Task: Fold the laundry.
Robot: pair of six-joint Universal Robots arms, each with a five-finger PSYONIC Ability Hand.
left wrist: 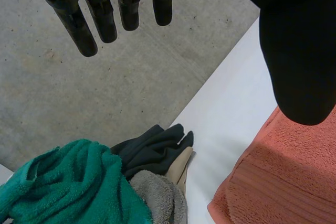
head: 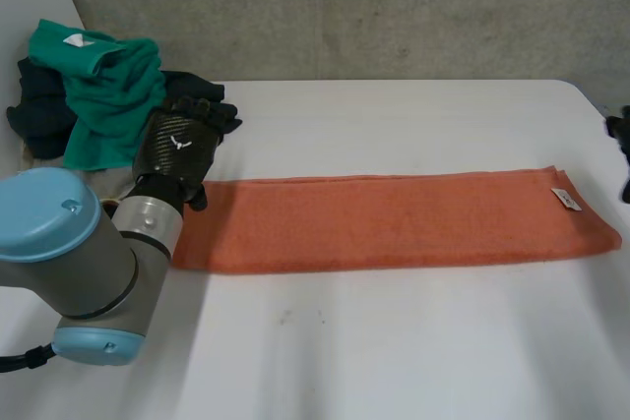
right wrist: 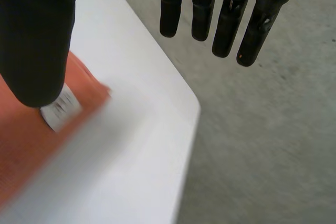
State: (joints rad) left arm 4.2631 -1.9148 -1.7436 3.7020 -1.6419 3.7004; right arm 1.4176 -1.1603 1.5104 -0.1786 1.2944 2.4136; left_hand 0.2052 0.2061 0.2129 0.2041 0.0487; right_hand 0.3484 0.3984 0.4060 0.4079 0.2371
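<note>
Left hand (head: 177, 145), fingers straight and empty, hovers at the 9 o'clock end of the towel (head: 394, 218); right hand (right wrist: 31, 35), equally slack, at its 3 o'clock end. Long axis runs 9-to-3 across the worktop (head: 394, 341).

Orange towel (head: 394, 218) lies long on table (head: 394, 341), L hand (head: 179, 145) at left end.

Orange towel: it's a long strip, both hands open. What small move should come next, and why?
Probably lower the right hand onto the label end of the orange towel beneath it and pinch it. The towel lies flat as a long strip, not yet folded across; the left hand hangs open over the other end, the right hand open by the label end.
</note>
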